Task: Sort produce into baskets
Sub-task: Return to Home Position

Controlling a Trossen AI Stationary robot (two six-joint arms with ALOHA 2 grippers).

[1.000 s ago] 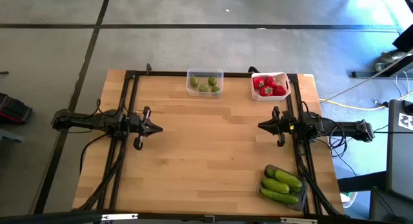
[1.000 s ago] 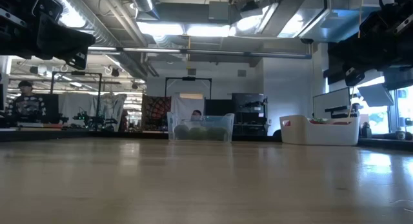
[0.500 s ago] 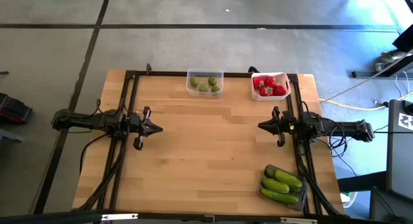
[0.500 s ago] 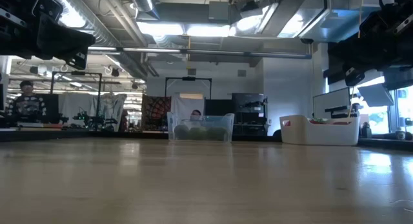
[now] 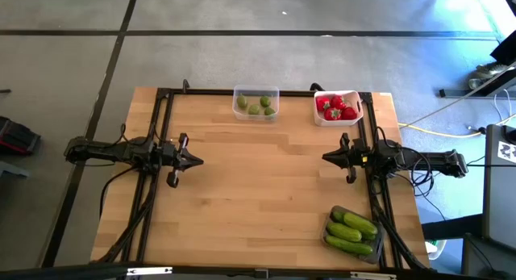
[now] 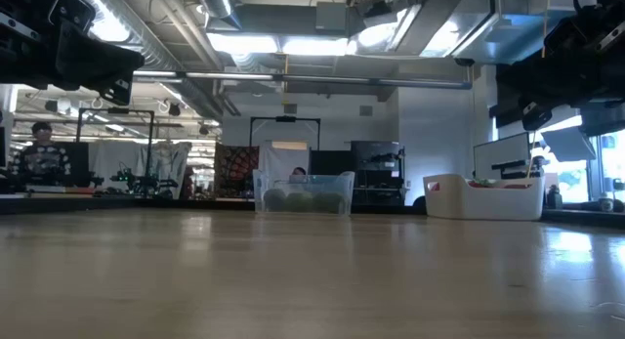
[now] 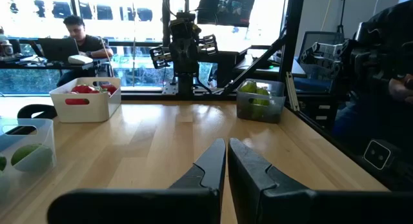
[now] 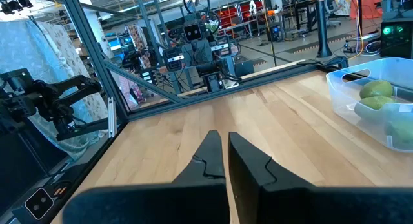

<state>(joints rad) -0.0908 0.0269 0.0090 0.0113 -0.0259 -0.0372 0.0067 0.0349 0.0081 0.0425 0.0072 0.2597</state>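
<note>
Three baskets hold the produce. A clear basket [image 5: 255, 102] at the table's far edge holds round olive-green fruits [image 5: 260, 106]. To its right, a white basket [image 5: 352, 98] holds red pieces [image 5: 336, 107]. A dark grey basket [image 5: 329, 228] at the near right corner holds bumpy green cucumbers [image 5: 352, 228]. My left gripper [image 5: 197, 160] hovers level over the table's left side, shut and holding nothing, pointing right. My right gripper [image 5: 326, 157] hovers level over the right side, shut and holding nothing, pointing left. Each wrist view shows its own shut fingers: the left gripper [image 7: 227, 141] and the right gripper [image 8: 224, 135].
Black frame rails [image 5: 161, 119] run along the table's left, far and right sides. Bare wood [image 5: 258, 183] lies between the two grippers. People sit in the room beyond the table [image 7: 77, 33].
</note>
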